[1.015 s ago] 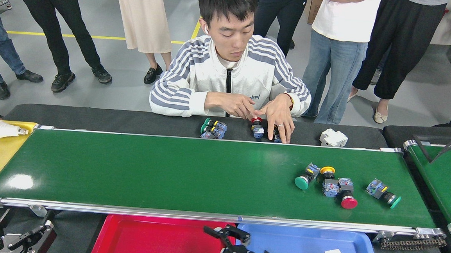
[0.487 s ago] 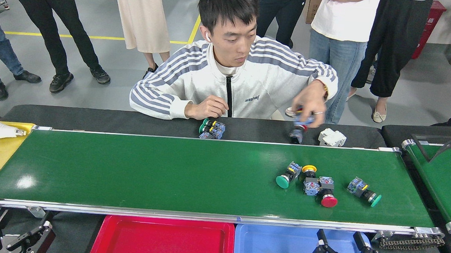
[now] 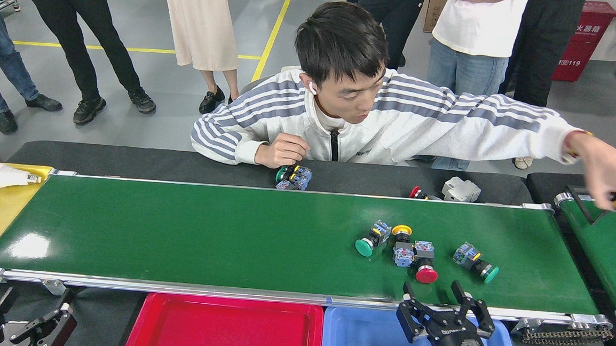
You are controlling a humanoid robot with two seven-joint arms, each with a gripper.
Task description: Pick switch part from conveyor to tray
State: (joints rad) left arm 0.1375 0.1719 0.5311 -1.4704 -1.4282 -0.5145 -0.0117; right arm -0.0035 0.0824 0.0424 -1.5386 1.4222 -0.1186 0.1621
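head view: four switch parts lie on the conveyor [image 3: 229, 238], just beyond the right gripper [image 3: 442, 298]. nearest it, straight ahead of its fingers, is the red-capped switch part [image 3: 425, 270], touching the yellow-capped switch part [image 3: 402, 243] further ahead and to its left. left of those is one green-capped switch part [image 3: 370, 240], and ahead to the gripper's right a second green-capped switch part [image 3: 475, 262] lies apart from the rest. two trays sit on the near side of the belt: the blue tray [image 3: 362, 342] under the right gripper and the red tray [image 3: 223, 331] to its left. the right gripper is raised over the belt's near rail, fingers spread wide and pointing at the parts, holding nothing. the left gripper [image 3: 13, 321] rests low at the far left, fingers parted, also holding nothing.
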